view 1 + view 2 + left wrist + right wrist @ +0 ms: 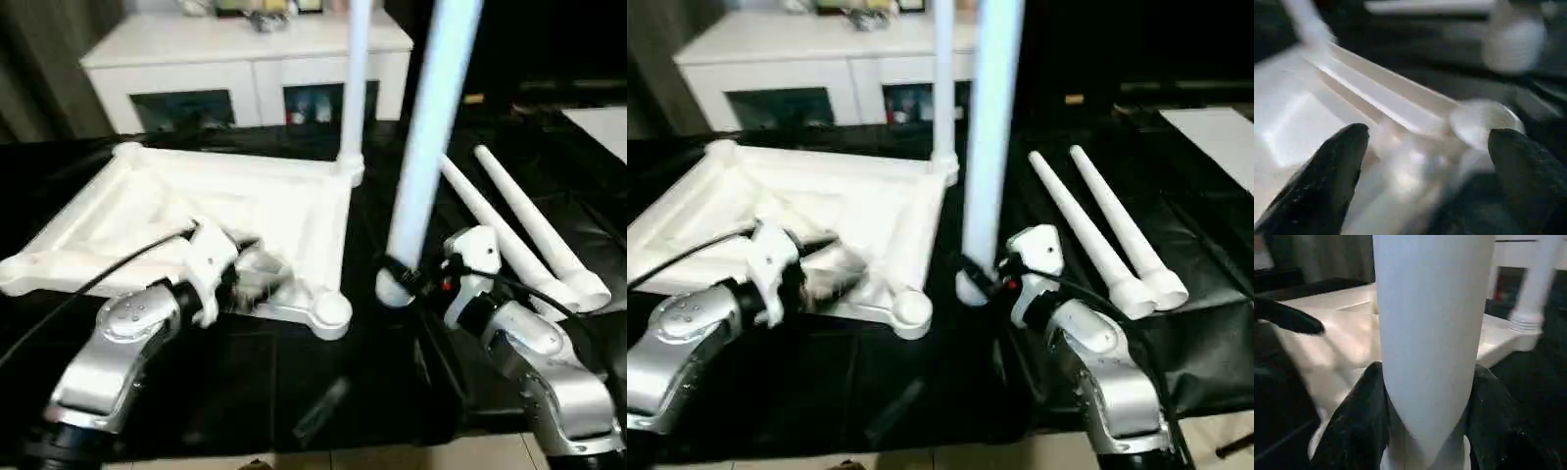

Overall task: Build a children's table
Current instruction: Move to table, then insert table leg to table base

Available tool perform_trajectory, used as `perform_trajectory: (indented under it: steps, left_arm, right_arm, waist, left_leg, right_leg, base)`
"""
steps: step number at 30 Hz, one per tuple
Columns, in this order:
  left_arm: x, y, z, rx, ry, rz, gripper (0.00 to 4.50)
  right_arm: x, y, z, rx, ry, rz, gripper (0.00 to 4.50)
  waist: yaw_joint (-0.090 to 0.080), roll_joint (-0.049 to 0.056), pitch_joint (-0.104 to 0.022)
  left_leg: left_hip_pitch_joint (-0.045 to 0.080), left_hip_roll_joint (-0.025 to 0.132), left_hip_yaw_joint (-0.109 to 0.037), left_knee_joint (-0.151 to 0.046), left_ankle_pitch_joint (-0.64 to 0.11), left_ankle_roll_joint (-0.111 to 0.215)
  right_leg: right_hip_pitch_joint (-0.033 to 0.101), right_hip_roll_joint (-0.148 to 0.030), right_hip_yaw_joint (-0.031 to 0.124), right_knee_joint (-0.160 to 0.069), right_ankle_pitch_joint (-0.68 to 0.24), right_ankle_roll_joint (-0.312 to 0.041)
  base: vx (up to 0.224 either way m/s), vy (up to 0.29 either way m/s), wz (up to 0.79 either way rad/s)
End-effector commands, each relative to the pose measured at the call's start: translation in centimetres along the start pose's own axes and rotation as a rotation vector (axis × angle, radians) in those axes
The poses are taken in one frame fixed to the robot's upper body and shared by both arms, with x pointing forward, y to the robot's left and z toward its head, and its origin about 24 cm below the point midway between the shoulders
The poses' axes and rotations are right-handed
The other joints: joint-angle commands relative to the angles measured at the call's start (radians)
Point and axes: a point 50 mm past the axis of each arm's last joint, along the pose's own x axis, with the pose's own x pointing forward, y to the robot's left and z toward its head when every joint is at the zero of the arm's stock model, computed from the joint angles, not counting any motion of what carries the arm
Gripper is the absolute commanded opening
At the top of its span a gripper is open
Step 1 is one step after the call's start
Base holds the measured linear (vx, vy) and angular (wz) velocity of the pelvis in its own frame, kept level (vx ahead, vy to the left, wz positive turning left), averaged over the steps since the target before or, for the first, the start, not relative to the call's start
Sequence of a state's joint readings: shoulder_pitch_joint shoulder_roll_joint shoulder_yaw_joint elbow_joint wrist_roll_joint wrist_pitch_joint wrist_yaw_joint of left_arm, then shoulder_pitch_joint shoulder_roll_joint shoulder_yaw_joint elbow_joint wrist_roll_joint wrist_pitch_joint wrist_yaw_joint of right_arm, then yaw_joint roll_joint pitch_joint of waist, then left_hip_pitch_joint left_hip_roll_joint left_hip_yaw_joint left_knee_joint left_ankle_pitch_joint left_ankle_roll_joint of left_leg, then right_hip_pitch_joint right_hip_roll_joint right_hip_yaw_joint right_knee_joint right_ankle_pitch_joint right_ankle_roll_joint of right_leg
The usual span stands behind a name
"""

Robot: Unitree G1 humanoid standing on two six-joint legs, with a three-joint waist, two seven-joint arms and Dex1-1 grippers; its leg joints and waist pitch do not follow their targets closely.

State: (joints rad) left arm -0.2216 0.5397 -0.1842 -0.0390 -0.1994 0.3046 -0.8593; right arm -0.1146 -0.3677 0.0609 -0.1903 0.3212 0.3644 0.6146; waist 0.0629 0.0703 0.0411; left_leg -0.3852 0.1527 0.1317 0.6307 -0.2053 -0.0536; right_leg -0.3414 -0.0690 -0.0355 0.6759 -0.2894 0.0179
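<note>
Right tool [404, 279] clamped on a white leg [431, 127] near its thick end, held upright just beside the tabletop [245, 211]. Left tool [1425, 161] spread wide over the tabletop's near edge, close by the empty near corner socket [331, 311]. Lying upside down on the black surface [245, 382], ribs up, one leg [355, 78] already standing in the far corner socket. Two more legs [529, 225] lying side by side to the right. Probably light, stiff, smooth plastic (likely slippery on the taper), so best gripped low near the thick end. Sockets the only receptacles: one filled, the near one open
</note>
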Motion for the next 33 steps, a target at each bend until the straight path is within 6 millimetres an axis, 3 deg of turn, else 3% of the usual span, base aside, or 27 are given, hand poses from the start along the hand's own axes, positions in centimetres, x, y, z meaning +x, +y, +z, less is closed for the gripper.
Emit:
perform_trajectory:
  steps: [1,2,5,6,8,11,12,13,14,15,16,19,24,26,28,33]
  left_arm:
    - [0.3,-0.1,-0.1,0.017,0.054,-0.082,4.46]
    - [0.4,-0.1,-0.2,0.028,0.079,-0.123,4.46]
    - [1.5,0.7,-0.9,0.133,0.195,-0.166,4.46]
    - [2.1,1.3,-1.0,0.171,0.224,-0.164,4.46]
    - [2.4,1.5,-0.9,0.177,0.223,-0.16,4.46]
    - [2.6,1.8,-0.8,0.17,0.234,-0.192,4.46]
    - [2.7,2.1,-0.9,0.173,0.248,-0.204,4.19]
    - [2.7,2.4,-0.8,0.171,0.26,-0.217,4.19]
    - [2.6,2.7,-0.7,0.173,0.273,-0.234,4.08]
    - [2.6,2.9,-0.6,0.183,0.279,-0.252,4.08]
    - [2.6,3.2,-0.7,0.179,0.287,-0.267,3.97]
    - [2.4,3.9,-0.6,0.164,0.3,-0.301,3.67]
    - [2.3,4.3,-0.5,0.147,0.316,-0.351,3.23]
    - [2.3,4.4,-0.5,0.146,0.321,-0.373,3.21]
    - [2.3,4.4,-0.6,0.137,0.331,-0.394,2.84]
    - [2.5,4.7,-0.6,0.146,0.337,-0.407,2.38]
  right_arm:
    - [-0.1,0.4,0.3,-0.006,0.005,0.06,1.85]
    - [-0.2,0.4,0.2,-0.016,0.017,0.08,1.85]
    - [-0.3,-0.1,0.3,-0.041,0.027,0.078,1.85]
    - [-0.4,-0.2,0.4,-0.043,0.027,0.074,1.85]
    - [-0.4,-0.2,0.4,-0.042,0.027,0.077,1.85]
    - [-0.5,-0.3,0.3,-0.056,0.038,0.077,1.85]
    - [-0.6,-0.3,0.3,-0.054,0.041,0.081,1.85]
    - [-0.7,-0.2,0.2,-0.054,0.045,0.088,1.85]
    - [-0.7,-0.1,0.2,-0.052,0.047,0.096,1.85]
    - [-0.8,-0.1,0.2,-0.053,0.049,0.099,1.85]
    - [-0.9,0.0,0.1,-0.053,0.049,0.1,1.85]
    - [-1.1,-0.1,0.0,-0.058,0.059,0.104,1.85]
    - [-1.3,0.2,-0.1,-0.039,0.068,0.139,1.85]
    - [-1.5,0.5,-0.2,-0.034,0.081,0.168,1.85]
    - [-1.6,0.6,-0.3,-0.033,0.087,0.185,1.85]
    - [-1.7,0.4,-0.3,-0.037,0.084,0.171,1.85]
  waist:
    - [-0.001,-0.004,-0.032]
    - [-0.004,-0.008,-0.034]
    - [-0.006,-0.004,-0.048]
    - [-0.006,0.004,-0.047]
    - [-0.008,-0.003,-0.05]
    - [-0.011,-0.005,-0.057]
    - [-0.01,0.006,-0.061]
    - [-0.011,-0.003,-0.061]
    - [-0.008,0.006,-0.064]
    - [-0.008,-0.001,-0.065]
    - [-0.004,0.004,-0.064]
    - [-0.003,0.001,-0.062]
    - [-0.002,0.002,-0.059]
    - [-0.001,0.001,-0.058]
    - [0.001,0.001,-0.057]
    - [0.0,0.0,-0.056]
  left_leg:
    - [0.033,0.062,-0.024,-0.11,-0.419,-0.049]
    - [0.027,0.062,-0.021,-0.111,-0.395,-0.046]
    - [0.017,0.065,-0.015,-0.113,-0.253,-0.011]
    - [0.026,0.065,-0.012,-0.116,-0.302,-0.017]
    - [0.019,0.064,-0.013,-0.116,-0.31,-0.025]
    - [0.011,0.065,-0.012,-0.114,-0.235,-0.003]
    - [0.013,0.065,-0.01,-0.108,-0.204,0.009]
    - [0.013,0.061,-0.005,-0.103,-0.18,0.026]
    - [0.015,0.06,-0.004,-0.099,-0.168,0.031]
    - [0.012,0.062,-0.003,-0.096,-0.138,0.047]
    - [0.012,0.061,-0.002,-0.095,-0.13,0.059]
    - [0.014,0.064,-0.001,-0.096,-0.14,0.067]
    - [0.02,0.071,0.0,-0.104,-0.198,0.05]
    - [0.018,0.07,0.001,-0.105,-0.201,0.05]
    - [0.019,0.072,0.001,-0.106,-0.211,0.046]
    - [0.018,0.073,0.001,-0.108,-0.211,0.043]
  right_leg:
    - [-0.004,-0.078,0.053,-0.128,-0.348,-0.16]
    - [0.0,-0.078,0.051,-0.125,-0.318,-0.165]
    - [0.01,-0.074,0.039,-0.114,-0.125,-0.182]
    - [-0.001,-0.072,0.038,-0.119,-0.149,-0.185]
    - [0.007,-0.078,0.039,-0.118,-0.126,-0.189]
    - [0.013,-0.078,0.034,-0.11,-0.004,-0.211]
    - [0.011,-0.078,0.034,-0.104,0.055,-0.221]
    - [0.011,-0.077,0.035,-0.107,0.095,-0.23]
    - [0.011,-0.078,0.035,-0.103,0.117,-0.237]
    - [0.015,-0.079,0.035,-0.101,0.162,-0.248]
    - [0.014,-0.08,0.034,-0.101,0.166,-0.254]
    - [0.014,-0.08,0.033,-0.103,0.142,-0.268]
    - [0.012,-0.082,0.034,-0.106,0.082,-0.279]
    - [0.012,-0.081,0.035,-0.108,0.073,-0.279]
    - [0.012,-0.084,0.037,-0.11,0.057,-0.279]
    - [0.012,-0.086,0.037,-0.111,0.047,-0.282]
  base:
    - [0.0,0.0,0.0]
    - [0.0,0.0,0.0]
    - [0.0,0.0,0.0]
    - [0.0,0.0,0.0]
    - [0.0,0.0,0.0]
    - [0.0,0.0,0.0]
    - [0.0,0.0,0.0]
    - [0.0,0.0,0.0]
    - [0.0,0.0,0.0]
    - [0.0,0.0,0.0]
    - [0.0,0.0,0.0]
    - [0.0,0.0,0.0]
    - [0.0,0.0,0.0]
    - [0.0,0.0,0.0]
    - [0.0,0.0,0.0]
    - [0.0,0.0,0.0]
